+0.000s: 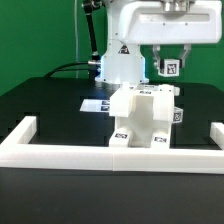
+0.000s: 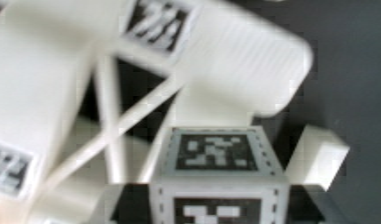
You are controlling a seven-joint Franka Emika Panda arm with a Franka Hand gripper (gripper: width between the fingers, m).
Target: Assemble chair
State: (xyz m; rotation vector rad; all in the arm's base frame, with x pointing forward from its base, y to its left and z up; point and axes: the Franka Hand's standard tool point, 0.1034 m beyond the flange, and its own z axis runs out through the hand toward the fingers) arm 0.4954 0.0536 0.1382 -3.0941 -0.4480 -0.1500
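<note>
The partly built chair (image 1: 145, 120) stands in the middle of the black table, a blocky white model with square tags on its front. Above its upper corner on the exterior view's right hangs my gripper (image 1: 170, 66), shut on a small white tagged chair piece (image 1: 170, 70). The held piece is clear of the chair below. In the wrist view that block (image 2: 213, 155) fills the space between the jaws of my gripper (image 2: 213, 207), one tag on its top and one on its near face. Behind it lies a white chair part with crossed bars (image 2: 134, 105).
A long white border frame (image 1: 110, 152) runs along the front of the table and turns back at both ends. The marker board (image 1: 97, 103) lies flat behind the chair on the exterior view's left. The arm's white base (image 1: 122, 60) stands at the back.
</note>
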